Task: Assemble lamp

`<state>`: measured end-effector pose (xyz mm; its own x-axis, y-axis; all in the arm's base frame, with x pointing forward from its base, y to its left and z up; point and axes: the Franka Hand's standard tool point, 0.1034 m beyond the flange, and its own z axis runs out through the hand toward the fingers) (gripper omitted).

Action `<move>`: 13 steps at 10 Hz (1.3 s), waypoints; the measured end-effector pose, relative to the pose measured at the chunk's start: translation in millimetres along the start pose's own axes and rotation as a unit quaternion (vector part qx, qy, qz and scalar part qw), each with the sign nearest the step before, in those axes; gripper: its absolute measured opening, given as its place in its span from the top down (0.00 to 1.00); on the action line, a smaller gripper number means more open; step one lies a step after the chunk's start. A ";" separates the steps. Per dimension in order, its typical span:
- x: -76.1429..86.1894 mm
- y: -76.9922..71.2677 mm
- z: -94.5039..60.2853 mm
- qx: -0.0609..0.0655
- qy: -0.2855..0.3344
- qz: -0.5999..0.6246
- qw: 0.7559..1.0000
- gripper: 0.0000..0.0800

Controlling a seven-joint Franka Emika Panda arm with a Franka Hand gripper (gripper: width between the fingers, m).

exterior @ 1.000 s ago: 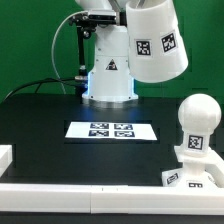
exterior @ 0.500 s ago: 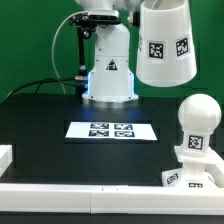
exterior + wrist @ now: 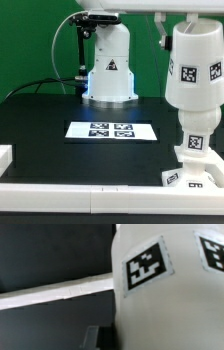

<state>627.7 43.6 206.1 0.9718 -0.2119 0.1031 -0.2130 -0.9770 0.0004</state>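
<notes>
shade (image 3: 195, 68) hanging upright, long axis vertical, directly over bulb and base (image 3: 193, 165), rim hiding bulb head | gripper fingers in frame at shade's top, pinching its edge, carrying it | vs 1.0 s ago: shade shifting toward exterior view's right and lower, tilt going

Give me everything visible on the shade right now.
The shade is a matte white, tapered, cup-like plastic part with black-and-white square tags on its side. It hangs upright at the exterior view's right, directly above the base, covering the bulb. Its top is in frame, with the hand's fingers holding it. The wrist view shows its tagged wall close up.
</notes>
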 end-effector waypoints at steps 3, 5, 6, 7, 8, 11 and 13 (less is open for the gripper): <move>0.9 1.1 6.1 0.002 0.009 -0.010 1.000 0.94; 1.6 -2.1 15.0 -0.015 0.016 -0.030 0.999 0.94; 0.3 -6.3 21.6 -0.017 0.017 -0.037 0.999 0.94; -0.6 -6.9 26.8 -0.018 0.015 -0.039 0.999 0.94; -0.9 -7.0 32.4 -0.020 0.015 -0.040 0.999 0.94; -0.1 -13.6 39.4 -0.016 0.024 -0.045 0.999 0.94; -0.1 -13.7 39.6 -0.016 0.024 -0.045 0.999 0.70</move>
<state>634.4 56.1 166.7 0.9813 -0.1215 0.1494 -0.1293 -0.9906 0.0440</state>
